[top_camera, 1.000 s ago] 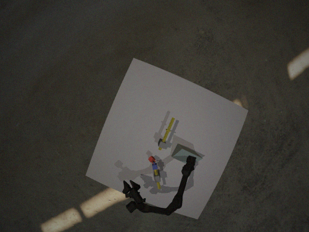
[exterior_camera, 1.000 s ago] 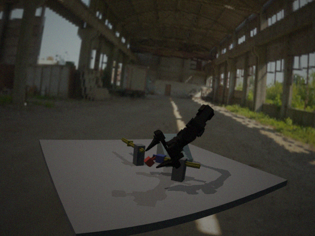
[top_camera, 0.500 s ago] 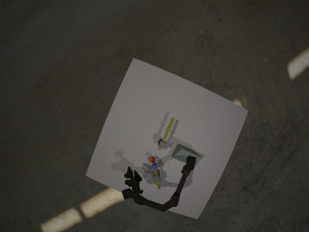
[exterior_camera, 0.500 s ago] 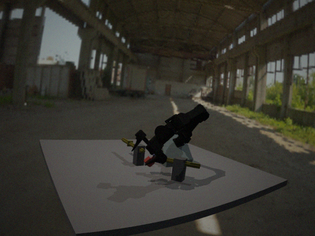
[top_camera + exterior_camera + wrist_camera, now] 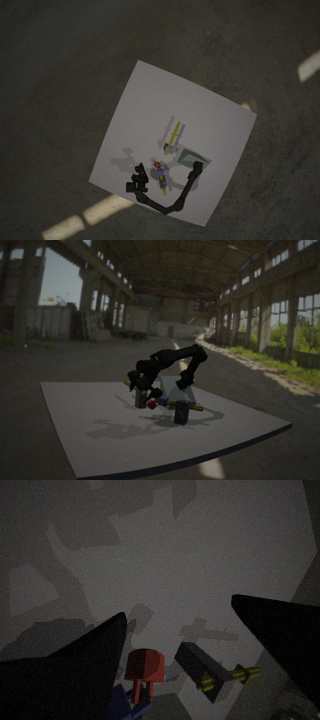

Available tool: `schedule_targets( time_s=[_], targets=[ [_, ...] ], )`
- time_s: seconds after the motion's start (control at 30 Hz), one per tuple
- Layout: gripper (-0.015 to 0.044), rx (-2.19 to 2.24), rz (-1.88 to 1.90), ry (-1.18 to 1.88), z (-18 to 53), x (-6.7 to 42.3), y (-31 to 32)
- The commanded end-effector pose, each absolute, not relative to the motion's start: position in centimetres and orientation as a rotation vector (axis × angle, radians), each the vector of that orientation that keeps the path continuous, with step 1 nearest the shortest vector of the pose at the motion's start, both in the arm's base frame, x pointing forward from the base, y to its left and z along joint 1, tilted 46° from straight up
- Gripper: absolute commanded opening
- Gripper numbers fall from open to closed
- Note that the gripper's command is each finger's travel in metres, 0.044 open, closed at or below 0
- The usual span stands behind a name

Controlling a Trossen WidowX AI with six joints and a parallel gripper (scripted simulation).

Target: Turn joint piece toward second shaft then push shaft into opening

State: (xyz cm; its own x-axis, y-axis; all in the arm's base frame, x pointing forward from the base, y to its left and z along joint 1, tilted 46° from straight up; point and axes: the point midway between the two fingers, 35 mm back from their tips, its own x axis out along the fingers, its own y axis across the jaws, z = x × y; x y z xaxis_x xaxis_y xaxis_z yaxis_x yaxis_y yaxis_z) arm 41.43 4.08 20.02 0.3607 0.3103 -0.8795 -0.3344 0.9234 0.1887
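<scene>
The red joint piece hangs on a blue hinge part at the end of the fixed yellow shaft, which sits in a dark block. The second yellow shaft lies in its own block, drawn back from the joint. My gripper is open and empty. It hangs just above and beside the red joint piece, touching nothing.
The arm's base stands on a pale green wedge close behind the two blocks. Everything rests on a white square board on a dark concrete floor.
</scene>
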Motion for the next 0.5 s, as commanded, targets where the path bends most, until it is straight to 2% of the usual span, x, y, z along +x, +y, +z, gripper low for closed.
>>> schedule_targets(
  time_s=[0.0, 0.47],
  targets=[
    [0.044, 0.092, 0.433, 1.192, 18.7, 40.6, 3.0],
    [0.044, 0.546, 0.471, 1.32, 16.3, 38.0, -0.8]
  ],
)
